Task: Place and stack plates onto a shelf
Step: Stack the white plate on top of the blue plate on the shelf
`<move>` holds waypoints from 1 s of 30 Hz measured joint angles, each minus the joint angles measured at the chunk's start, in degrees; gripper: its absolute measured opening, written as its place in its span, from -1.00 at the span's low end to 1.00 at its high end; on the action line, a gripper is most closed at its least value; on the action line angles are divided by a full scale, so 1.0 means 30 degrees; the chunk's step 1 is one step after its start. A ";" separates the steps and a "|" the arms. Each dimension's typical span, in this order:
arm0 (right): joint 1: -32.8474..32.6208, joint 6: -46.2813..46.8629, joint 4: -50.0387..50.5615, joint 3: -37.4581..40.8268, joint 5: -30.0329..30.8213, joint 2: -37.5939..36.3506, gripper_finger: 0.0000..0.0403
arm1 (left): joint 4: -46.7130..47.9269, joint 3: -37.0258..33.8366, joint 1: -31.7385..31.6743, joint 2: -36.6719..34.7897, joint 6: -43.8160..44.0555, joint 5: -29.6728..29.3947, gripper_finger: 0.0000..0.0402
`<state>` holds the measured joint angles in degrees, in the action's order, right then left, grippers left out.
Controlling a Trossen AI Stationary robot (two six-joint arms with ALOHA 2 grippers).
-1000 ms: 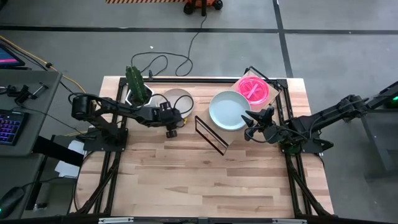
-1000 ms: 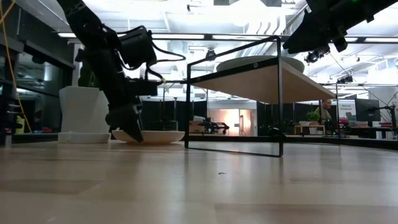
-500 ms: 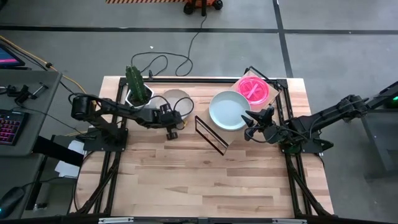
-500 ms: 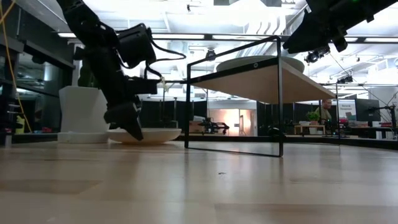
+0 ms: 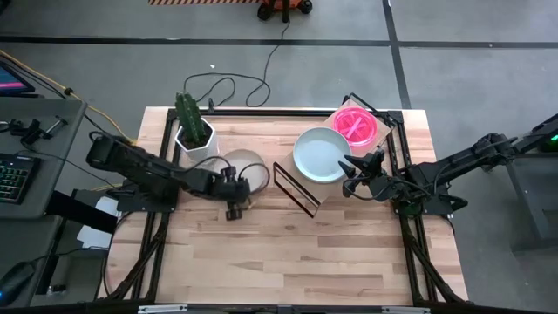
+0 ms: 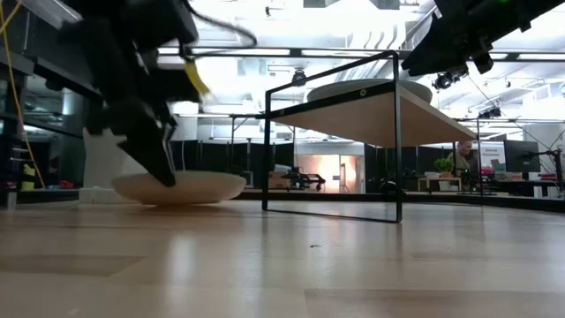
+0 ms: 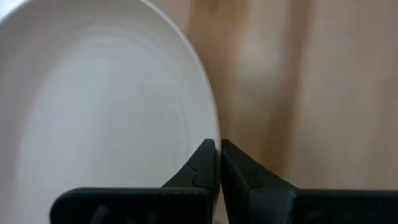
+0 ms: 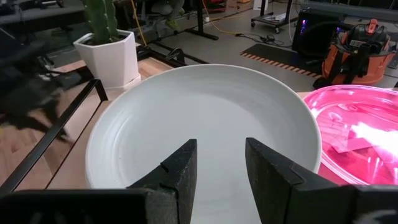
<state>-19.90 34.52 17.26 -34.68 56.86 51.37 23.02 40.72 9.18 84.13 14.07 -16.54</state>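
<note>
Far left of the high view: a desk corner with a keyboard [image 5: 16,172], off the table. Left arm reaches in low over the tabletop [image 5: 288,253]; left gripper [image 5: 233,206] sits at the near rim of the cream plate [image 5: 244,162], which is held just off the planks between the cactus pot [image 5: 195,133] and the shelf [image 5: 307,187]. In the left wrist view the left gripper's fingers [image 7: 205,163] are pinched almost together right on the plate's edge [image 7: 112,112], so it looks clamped on the rim; low view shows the plate [image 6: 181,187] lifted slightly off the wood. Step in hand, as I judge it: grasp of the cream plate done, lift just begun. Next move calls for raising the plate clear of the black frame and bringing it over the board without tilting it out of the thin rim grip. On the shelf: pale grey-green plate [image 5: 321,154] in the middle, pink plate [image 5: 357,126] beyond it at the far end; can't tell how many pink ones are stacked. Right gripper [image 5: 351,175] hovers just at the near edge of the grey-green plate [image 8: 205,124], fingers [image 8: 180,171] parted narrowly, holding nothing, waiting. Surface: light wooden planks, black frame rails along the sides. Room: grey floor with dark tape lines, cables behind the table, an orange machine [image 8: 357,46] on the floor, benches and ceiling lights far back in the low view.
</note>
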 joint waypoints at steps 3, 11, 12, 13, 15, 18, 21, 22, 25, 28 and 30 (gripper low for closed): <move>0.0000 -0.0005 -0.0078 0.0000 0.0000 0.0000 -0.41 | 0.0748 0.0648 0.1284 -0.0480 0.0778 0.0078 -0.99; 0.0000 -0.0005 -0.0287 0.0000 0.0003 0.0000 -0.41 | 0.3321 0.3533 0.3801 -0.1102 0.1297 -0.0587 -1.00; 0.0000 -0.0005 -0.0312 0.0000 0.0000 0.0000 -0.41 | 0.3630 0.3967 0.4023 -0.1143 0.1295 -0.0980 -1.00; 0.0000 -0.0009 -0.0355 0.0000 0.0000 0.0000 -0.41 | 0.3963 0.4423 0.4231 -0.1140 0.1287 -0.1333 -1.00; 0.0000 -0.0005 -0.0444 0.0000 0.0007 0.0000 -0.41 | 0.5208 0.5429 0.4598 -0.1135 0.1298 -0.2098 -1.00; 0.0007 -0.0012 -0.0444 0.0000 0.0007 0.0000 -0.41 | 0.7156 0.6839 0.5143 -0.1135 0.1643 -0.3759 -1.00; 0.0007 -0.0012 -0.0435 0.0000 0.0007 0.0000 -0.41 | 0.8671 0.7924 0.5476 -0.1143 0.1823 -0.5657 -1.00; 0.0003 -0.0016 -0.0437 0.0000 0.0007 0.0000 -0.41 | 0.8955 0.8206 0.5542 -0.1135 0.1775 -0.6190 -1.00; 0.0002 -0.0327 -0.0921 0.0000 0.0221 0.0000 -0.41 | 0.8905 0.8861 0.5488 -0.1135 0.0768 -0.7269 -1.00; -0.0001 -0.1790 -0.2900 0.0000 0.0550 0.0000 -0.41 | 0.8123 0.9123 0.4948 -0.1135 -0.1068 -0.7670 -1.00; -0.0014 -0.3257 -0.4601 0.0000 0.0474 0.0000 -0.41 | 0.7006 0.9125 0.4401 -0.1132 -0.2709 -0.7678 -1.00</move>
<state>-19.94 24.75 3.45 -34.68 58.28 51.37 44.03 68.10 22.38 80.74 5.94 -39.57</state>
